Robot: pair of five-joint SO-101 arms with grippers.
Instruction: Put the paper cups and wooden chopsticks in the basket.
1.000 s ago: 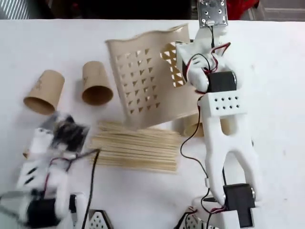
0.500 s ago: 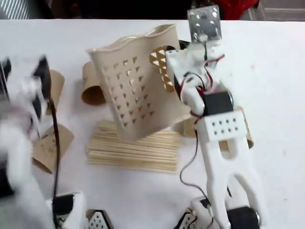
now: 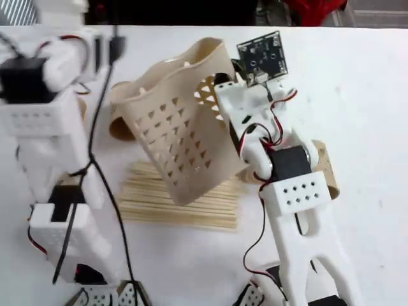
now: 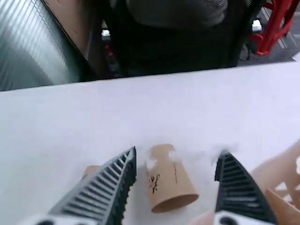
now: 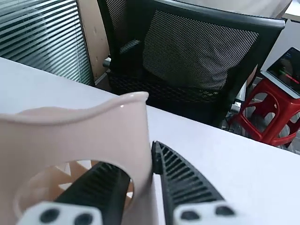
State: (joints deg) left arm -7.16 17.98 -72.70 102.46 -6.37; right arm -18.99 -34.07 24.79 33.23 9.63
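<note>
where the high view looks down on the white table (image 3: pixel 370 95), the beige basket (image 3: pixel 175 131) stands tilted, its upper wall pinched by the right gripper (image 3: pixel 220 89) and its lower edge over the pile of wooden chopsticks (image 3: pixel 172 201), which lies flat on the table. a paper cup (image 3: pixel 116 127) lies on its side just behind the basket's left side, and a second paper cup (image 3: pixel 324 167) lies partly under the right arm. the left arm (image 3: pixel 44 121) rises near the table's left edge. in the left wrist view the left gripper (image 4: pixel 178 152) has its jaws spread wide with nothing held, above a brown cup (image 4: pixel 169 185) lying on its side on the table. in the right wrist view the right gripper's jaws are clamped on the basket's thin wall beside its handle hole, with a black mesh chair (image 5: pixel 201 56) beyond the table.
</note>
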